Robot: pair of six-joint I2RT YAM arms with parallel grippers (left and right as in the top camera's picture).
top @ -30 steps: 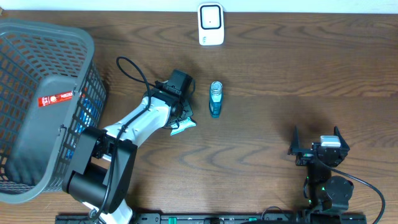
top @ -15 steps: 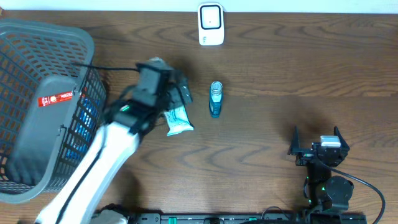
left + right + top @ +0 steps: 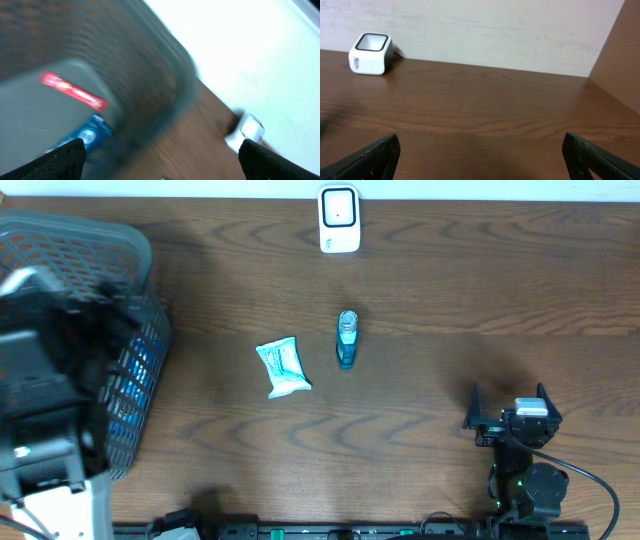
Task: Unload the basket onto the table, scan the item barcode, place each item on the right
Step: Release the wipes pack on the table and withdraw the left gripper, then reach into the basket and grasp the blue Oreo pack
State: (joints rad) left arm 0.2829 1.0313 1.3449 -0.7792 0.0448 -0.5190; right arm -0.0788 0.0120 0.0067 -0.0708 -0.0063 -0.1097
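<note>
The left end effector point(image 3: 167, 162) hangs over the basket point(image 3: 110, 240) at 9 o'clock, jaws spread wide and empty, likely poised to fetch another item. The right end effector point(image 3: 485, 157), equally wide and empty, is parked at 5 o'clock, clear of the work. Mid-bench lie one teal packet point(image 3: 283, 368) and, at its 3 o'clock, one blue bottle point(image 3: 346, 340), set out below the one scanner point(image 3: 339, 219) at 12 o'clock, neither held up to it.

It looked like a mock shop checkout in a lab. A grey shopping basket point(image 3: 90, 240) stood at the left of a wood-grain bench point(image 3: 450, 300), with a white barcode scanner point(image 3: 339, 219) at the far edge. A teal pack point(image 3: 283, 367) and a blue bottle point(image 3: 346, 339) lay mid-bench, and a bare white wall point(image 3: 495, 30) stood behind.
</note>
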